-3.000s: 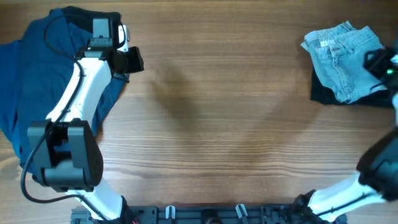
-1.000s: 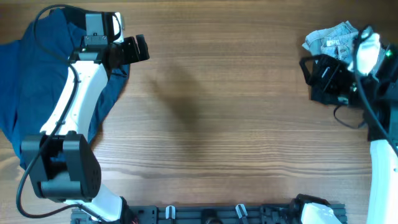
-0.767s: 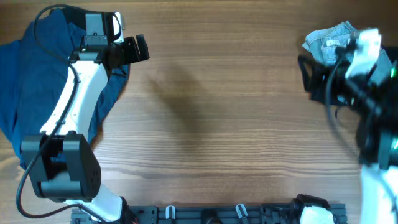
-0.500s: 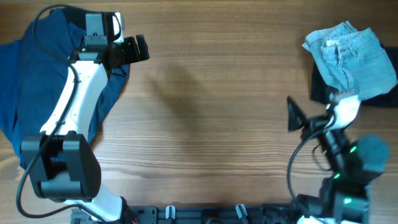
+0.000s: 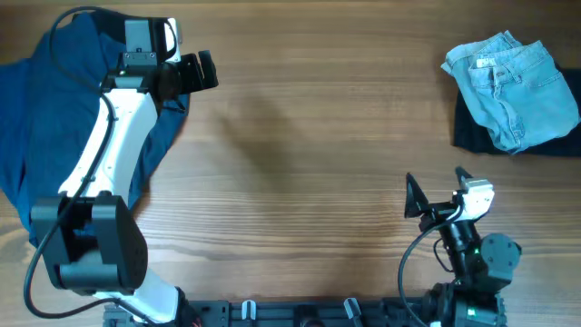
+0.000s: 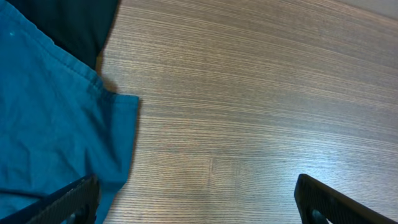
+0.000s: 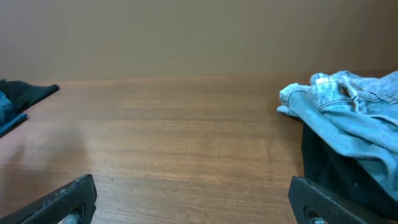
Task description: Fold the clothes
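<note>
The light-blue denim shorts [image 5: 517, 86] lie bunched and folded at the far right of the table, on top of a black garment [image 5: 472, 134]. In the right wrist view the shorts [image 7: 354, 115] sit at the right with the black garment [image 7: 326, 168] under them. My right gripper [image 5: 437, 186] is drawn back near the front right edge, open and empty [image 7: 193, 205], well short of the shorts. My left gripper [image 5: 195, 73] hovers open at the edge of a dark blue garment [image 5: 45, 118], over bare wood [image 6: 199, 208], holding nothing.
The dark blue garment [image 6: 50, 124] spreads over the far left, with a black piece [image 6: 74, 25] at its top. The wooden table [image 5: 309, 154] stretches between the two piles. A black rail [image 5: 300, 313] runs along the front edge.
My right arm has pulled away from the denim shorts toward the front edge, leaving them uncovered on the black garment. The left arm has risen a little and its gripper has opened wider.
</note>
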Controlling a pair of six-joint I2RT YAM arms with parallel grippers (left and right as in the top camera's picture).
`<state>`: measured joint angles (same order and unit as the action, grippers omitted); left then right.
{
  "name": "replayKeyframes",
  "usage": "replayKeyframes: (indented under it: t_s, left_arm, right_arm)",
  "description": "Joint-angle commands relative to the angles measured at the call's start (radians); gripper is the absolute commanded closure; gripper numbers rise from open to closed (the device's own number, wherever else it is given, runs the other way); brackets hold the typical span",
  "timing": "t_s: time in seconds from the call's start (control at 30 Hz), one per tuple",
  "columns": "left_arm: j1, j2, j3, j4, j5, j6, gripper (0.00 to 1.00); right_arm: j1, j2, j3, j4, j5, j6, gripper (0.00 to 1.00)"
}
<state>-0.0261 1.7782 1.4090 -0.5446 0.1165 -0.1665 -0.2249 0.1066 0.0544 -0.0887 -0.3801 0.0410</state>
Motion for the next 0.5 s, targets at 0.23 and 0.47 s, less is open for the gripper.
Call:
replayKeyframes:
  t_s: [0.23, 0.47]
  left_arm:
    - [0.003, -0.016, 0.007, 0.003, -0.006, 0.002, 0.0]
    - [0.003, -0.016, 0.007, 0.003, -0.006, 0.002, 0.0]
  right_arm:
    - [0.003, -0.101, -0.003, 0.006, 0.025, 0.011, 0.0]
    - [0.003, -0.093, -0.003, 0.006, 0.025, 0.011, 0.0]
